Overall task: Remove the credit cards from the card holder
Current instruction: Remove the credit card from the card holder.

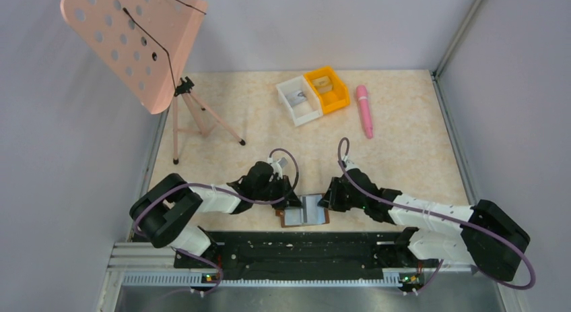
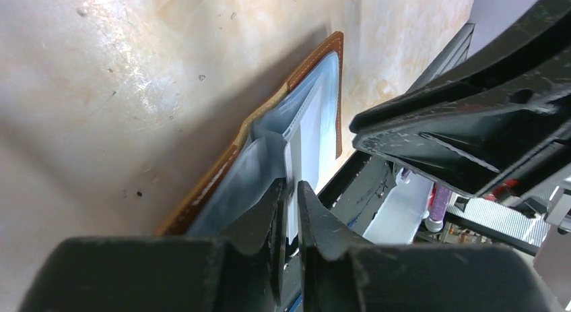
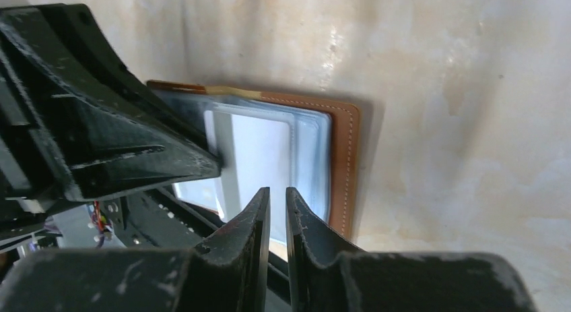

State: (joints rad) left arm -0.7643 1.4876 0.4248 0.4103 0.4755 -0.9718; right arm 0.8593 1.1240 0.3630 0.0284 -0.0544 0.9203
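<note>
On the beige table [image 1: 404,123] the wallet [image 1: 306,212] lies open between the left gripper [image 2: 289,197] and right gripper [image 3: 274,204], jaws nearly closed; whether either holds anything we cannot tell. The cards [image 3: 259,157] look thin, stiff, slick: pinch an exposed edge.

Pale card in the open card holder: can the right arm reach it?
Probably yes: the right gripper sits at the edge of the card holder, the card exposed just ahead; the left gripper is off to one side.

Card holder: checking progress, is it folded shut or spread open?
Spread open: the card holder has both halves lying apart, pale inner pockets facing up.
</note>
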